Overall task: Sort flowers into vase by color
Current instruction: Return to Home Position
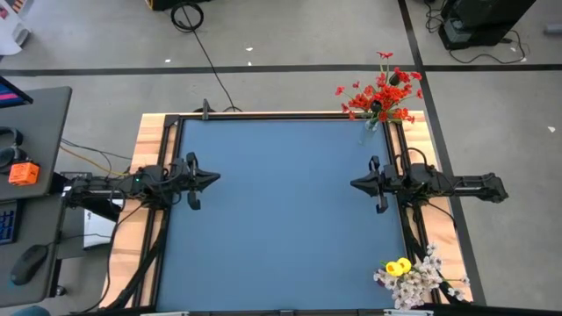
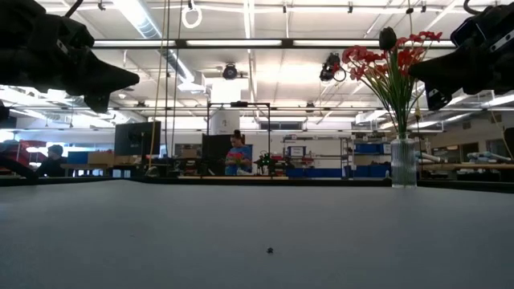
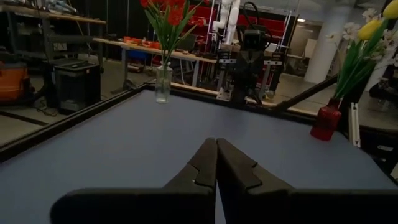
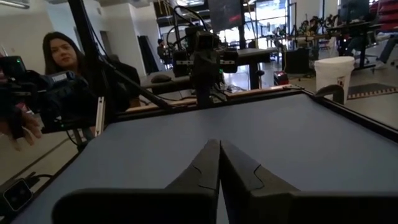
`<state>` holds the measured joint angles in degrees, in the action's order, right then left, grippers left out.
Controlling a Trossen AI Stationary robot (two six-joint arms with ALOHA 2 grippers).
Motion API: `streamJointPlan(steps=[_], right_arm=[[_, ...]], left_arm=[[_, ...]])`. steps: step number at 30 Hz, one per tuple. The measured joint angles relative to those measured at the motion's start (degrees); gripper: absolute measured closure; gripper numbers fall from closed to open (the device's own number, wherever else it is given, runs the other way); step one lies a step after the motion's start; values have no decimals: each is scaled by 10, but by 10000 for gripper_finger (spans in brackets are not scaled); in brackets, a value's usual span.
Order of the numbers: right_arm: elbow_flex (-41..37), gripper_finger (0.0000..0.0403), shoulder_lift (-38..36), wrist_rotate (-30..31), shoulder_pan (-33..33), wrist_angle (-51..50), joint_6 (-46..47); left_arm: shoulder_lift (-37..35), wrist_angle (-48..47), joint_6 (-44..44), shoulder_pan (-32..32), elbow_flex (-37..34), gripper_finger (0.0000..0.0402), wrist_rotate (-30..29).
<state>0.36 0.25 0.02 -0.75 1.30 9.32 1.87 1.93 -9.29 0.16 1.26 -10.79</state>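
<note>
The red flowers [image 1: 379, 95] stand with their stems in a clear glass vase [image 2: 403, 163] at the table's far right corner. Yellow and whitish-pink flowers [image 1: 413, 274] stand in a small red vase [image 3: 326, 121] at the near right corner. My left gripper [image 1: 215, 178] hovers shut over the table's left side, pointing level toward the right. My right gripper [image 1: 353, 183] hovers shut over the right side, pointing level toward the left. Both are above the table and hold nothing; the wrist views show the left gripper's fingers [image 3: 216, 163] and the right gripper's fingers [image 4: 219, 163] closed together.
The blue table top [image 1: 281, 219] lies bare between the two grippers. A black frame rail [image 1: 281, 115] runs along the table's edges. A person with a camera [image 4: 59, 56] stands beyond the left side, and a white bucket [image 4: 336, 74] stands off the table.
</note>
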Motion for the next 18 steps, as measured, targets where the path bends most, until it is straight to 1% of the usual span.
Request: streamJointPlan(steps=[4,8,11,14,18], right_arm=[[0,368,0,4,0,-2,1],[0,364,0,15,0,-1,-27],[0,368,0,31,0,1,-32],[0,379,0,33,0,3,-8],[0,387,0,27,0,3,30]], left_arm=[[0,-2,-42,0,0,379,0],[0,-7,-17,0,0,376,0],[0,-17,-16,0,0,375,1],[0,-19,-17,-1,1,375,1],[0,-18,-58,-1,1,375,1]])
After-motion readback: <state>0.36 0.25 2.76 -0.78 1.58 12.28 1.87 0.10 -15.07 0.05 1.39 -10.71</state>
